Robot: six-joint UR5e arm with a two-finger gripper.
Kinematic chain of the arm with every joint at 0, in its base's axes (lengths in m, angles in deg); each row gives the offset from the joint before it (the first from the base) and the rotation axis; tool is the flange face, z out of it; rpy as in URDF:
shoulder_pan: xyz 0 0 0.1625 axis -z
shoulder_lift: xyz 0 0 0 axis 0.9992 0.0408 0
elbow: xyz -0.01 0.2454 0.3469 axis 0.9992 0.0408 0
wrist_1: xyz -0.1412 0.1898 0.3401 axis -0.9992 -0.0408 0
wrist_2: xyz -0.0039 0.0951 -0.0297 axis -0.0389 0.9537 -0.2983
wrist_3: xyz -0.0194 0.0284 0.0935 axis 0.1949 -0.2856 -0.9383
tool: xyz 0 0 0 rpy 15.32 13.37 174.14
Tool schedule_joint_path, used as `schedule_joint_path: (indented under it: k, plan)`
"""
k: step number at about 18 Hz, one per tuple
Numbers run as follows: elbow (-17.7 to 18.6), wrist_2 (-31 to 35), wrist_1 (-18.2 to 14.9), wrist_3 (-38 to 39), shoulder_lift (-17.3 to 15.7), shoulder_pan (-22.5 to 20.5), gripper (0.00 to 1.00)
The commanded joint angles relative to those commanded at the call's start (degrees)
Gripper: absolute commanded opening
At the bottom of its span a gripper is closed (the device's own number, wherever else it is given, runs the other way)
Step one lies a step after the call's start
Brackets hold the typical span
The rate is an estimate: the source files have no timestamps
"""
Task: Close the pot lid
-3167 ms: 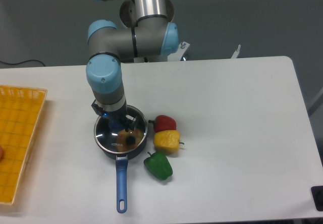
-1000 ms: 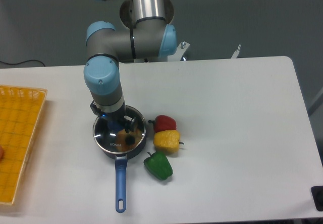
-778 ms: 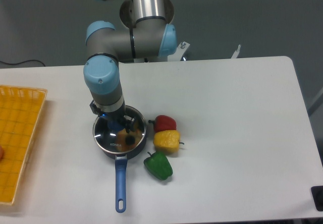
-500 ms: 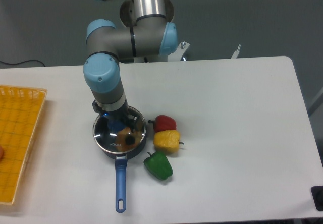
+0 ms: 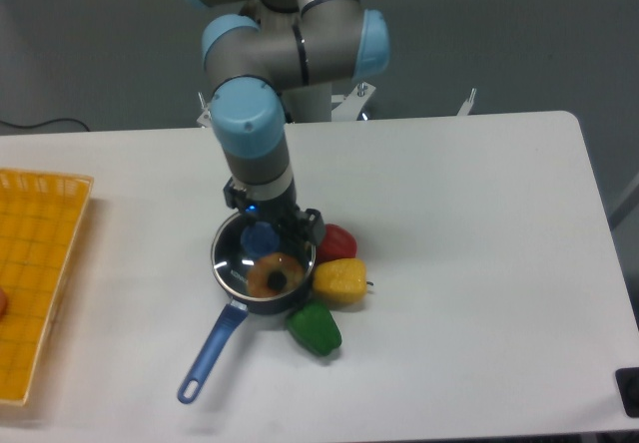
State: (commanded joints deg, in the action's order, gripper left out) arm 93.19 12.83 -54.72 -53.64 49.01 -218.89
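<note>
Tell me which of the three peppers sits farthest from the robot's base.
The green pepper. It lies nearest the table's front edge, below the yellow pepper; the red pepper is closest to the base, behind the yellow one.

Blue-handled pot (image 5: pixel 262 283), yellow basket (image 5: pixel 35 263)

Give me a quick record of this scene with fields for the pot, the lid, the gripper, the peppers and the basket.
pot: small dark saucepan with long blue handle, on the white table, handle pointing to the lower left
lid: clear glass lid with blue knob, lying on the pot
gripper: two-finger gripper directly above the knob; open
peppers: red pepper, yellow pepper, green pepper, crowded against the pot's right side
basket: yellow basket at the table's left edge
</note>
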Motion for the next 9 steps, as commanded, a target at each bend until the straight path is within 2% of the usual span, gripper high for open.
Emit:
schedule_joint_path:
  k: [9]
  plan:
    - [0.26,-0.44,-0.7,-0.08,-1.23,0.7,1.0]
